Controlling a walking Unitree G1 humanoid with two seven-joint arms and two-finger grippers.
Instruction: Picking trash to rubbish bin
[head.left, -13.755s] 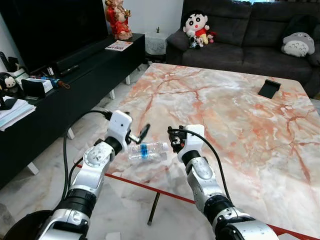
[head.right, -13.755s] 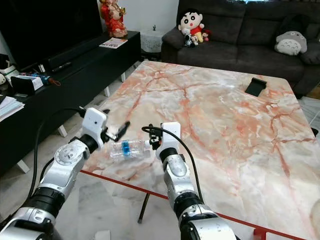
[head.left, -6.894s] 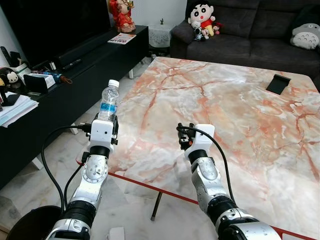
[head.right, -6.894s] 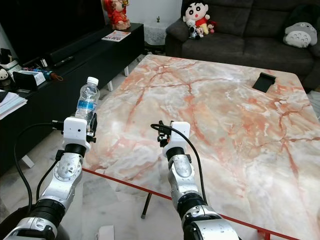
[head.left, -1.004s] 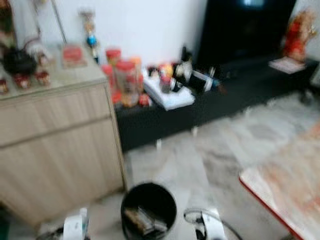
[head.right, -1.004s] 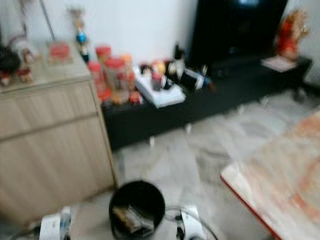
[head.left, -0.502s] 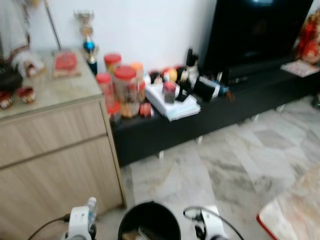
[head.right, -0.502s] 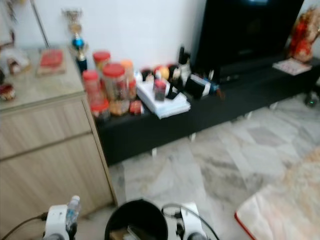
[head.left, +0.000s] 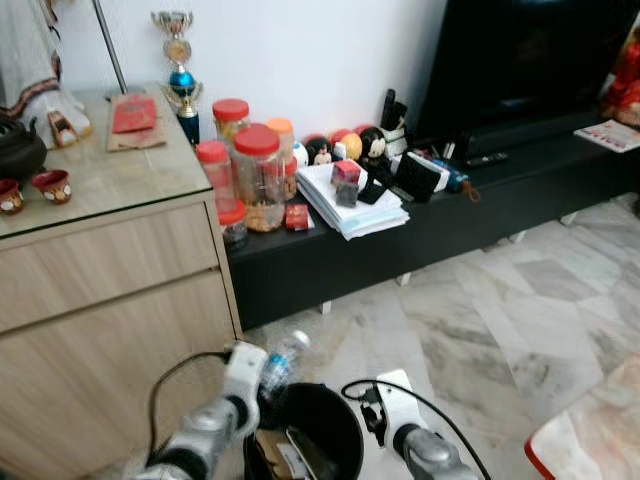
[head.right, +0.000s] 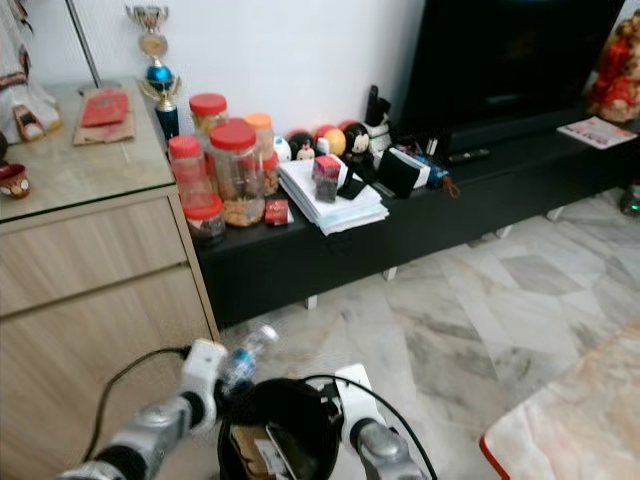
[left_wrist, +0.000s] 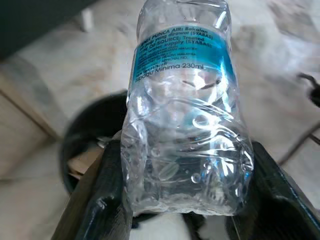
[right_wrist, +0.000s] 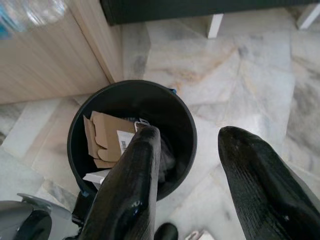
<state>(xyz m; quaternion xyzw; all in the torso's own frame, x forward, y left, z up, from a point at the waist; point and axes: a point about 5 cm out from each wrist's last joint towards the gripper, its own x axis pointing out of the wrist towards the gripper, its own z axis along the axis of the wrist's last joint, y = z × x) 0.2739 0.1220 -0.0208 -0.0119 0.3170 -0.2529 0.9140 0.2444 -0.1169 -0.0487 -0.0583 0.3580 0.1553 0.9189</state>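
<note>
The left gripper now squeezes the water bottle tipped over the black bin's rim, no longer upright beside it. The right gripper hangs beside the bin, fingers apart, holding nothing.

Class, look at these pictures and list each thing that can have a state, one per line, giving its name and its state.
water bottle: capped, clear, crumpled, held tilted above the bin's rim.
left gripper: jaws shut on the water bottle.
right gripper: jaws open, holding nothing, beside the bin.
rubbish bin: open-topped, upright, partly filled with cardboard and paper.
jars: upright, red lids on.
cabinet drawers: shut.
</note>
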